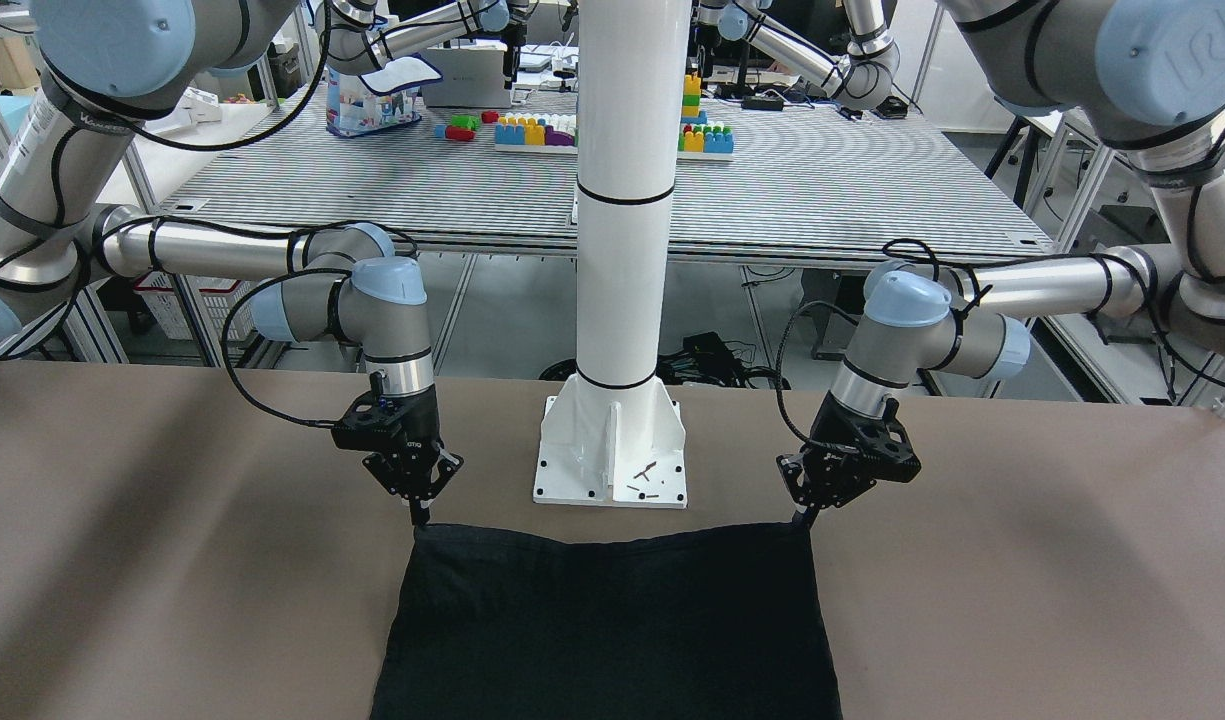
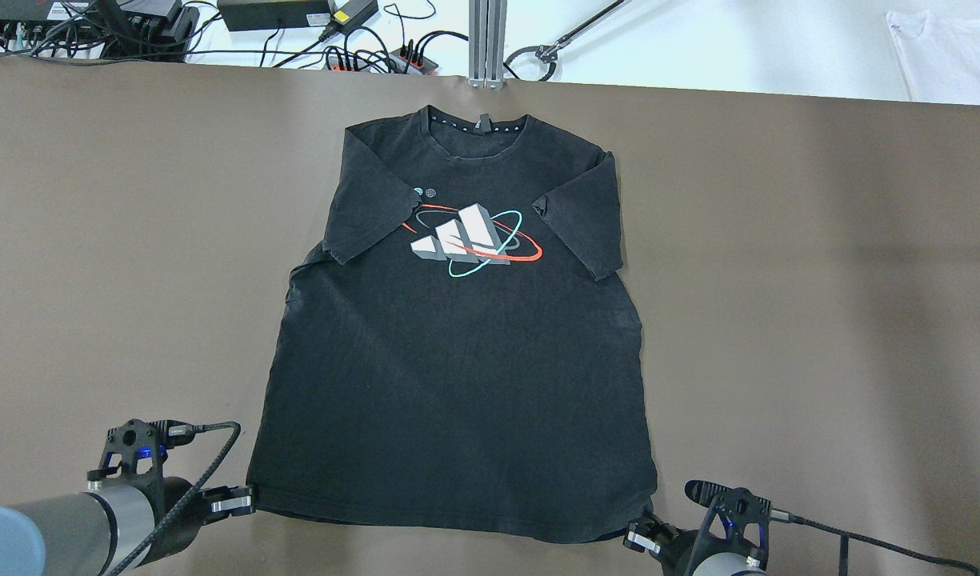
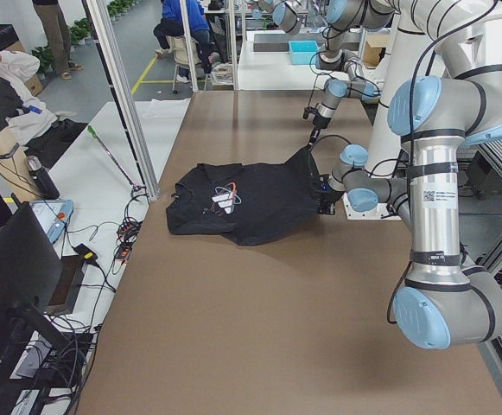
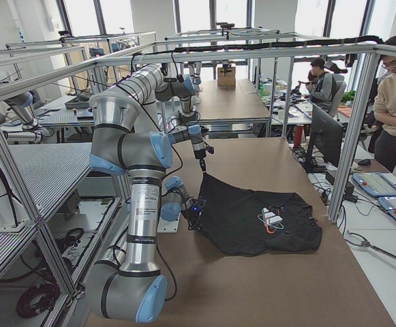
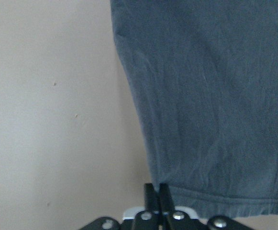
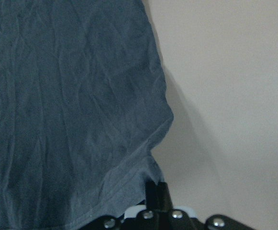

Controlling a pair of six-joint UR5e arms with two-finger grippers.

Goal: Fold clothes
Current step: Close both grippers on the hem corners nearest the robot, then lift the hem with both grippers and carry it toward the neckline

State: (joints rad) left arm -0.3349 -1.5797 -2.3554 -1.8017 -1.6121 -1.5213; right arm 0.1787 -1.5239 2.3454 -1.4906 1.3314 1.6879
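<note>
Corners of the hem were what I had in both grips. The black short-sleeved T-shirt (image 2: 458,376) with a white, red and teal print on the chest lay face up on the brown tabletop (image 2: 818,320). Its collar (image 2: 474,128) was at the far edge and its bottom hem (image 2: 450,524) nearest my base, so the hem was the edge I could reach without stretching.

My left gripper (image 2: 246,502) was closed tight on the hem's left corner, and my right gripper (image 2: 642,538) was pinched on the right corner. In both wrist views the fingers met with little or no gap and the stitched hem ran right up to them (the cloth between the pads was too thin to make out, so the hold itself is my judgement).

Taking both corners at once held the hem straight between my arms, which an even fold needs. From the side views the hem looked raised well off the tabletop at the corners, while the chest and collar lay flat.

Both sleeves (image 2: 362,208) were turned in over the chest, leaving the body close to a rectangle. I therefore judged the sleeve step done and the lengthwise fold, hem towards collar, the one in hand. The risk, as I saw it, was one corner slipping, or my arms travelling unevenly and skewing the fold.
</note>
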